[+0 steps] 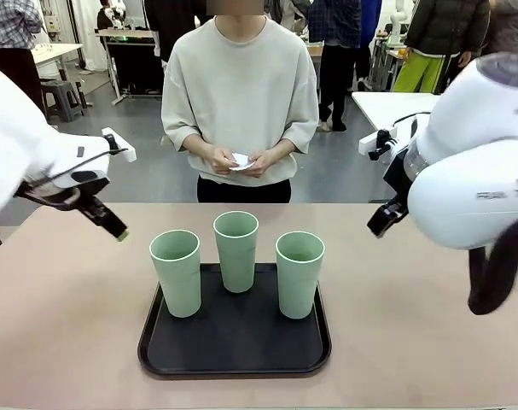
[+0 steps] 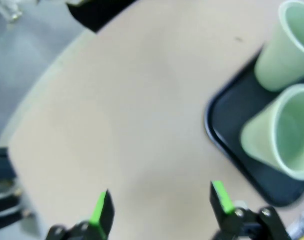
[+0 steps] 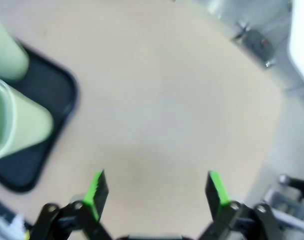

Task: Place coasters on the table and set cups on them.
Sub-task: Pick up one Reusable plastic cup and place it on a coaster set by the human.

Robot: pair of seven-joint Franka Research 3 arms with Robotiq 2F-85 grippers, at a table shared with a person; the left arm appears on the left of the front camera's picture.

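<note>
— Where do the cups stand?

— All three cups (image 1: 236, 250) are upright on the black tray (image 1: 233, 354). The tray lies on the table (image 1: 62, 325), about midway across it and toward the robot's side. One cup is at the back of the tray. The other two flank it, a little nearer the camera, and none of the three touches another.

— And the coasters?

— The person at the far side holds the coasters (image 1: 241, 161), something small, white and flat, between both hands (image 1: 218, 157) at waist height, off the table. I cannot tell how many there are.

— What are the grippers doing?

— The left gripper (image 2: 159, 200) hovers over bare tabletop beside the tray, with its jaws spread wide and nothing between the green pads. Its wrist view shows two of the cups and a corner of the tray off to one side. The right gripper (image 3: 154, 187) hangs over bare table on the tray's other side, its jaws also wide apart and empty.

— Any writing to read?

— There is grey lettering (image 1: 491, 195) on the white casing of the right arm (image 1: 472, 171). It seems to begin "FR", and the rest is too blurred to read.
</note>
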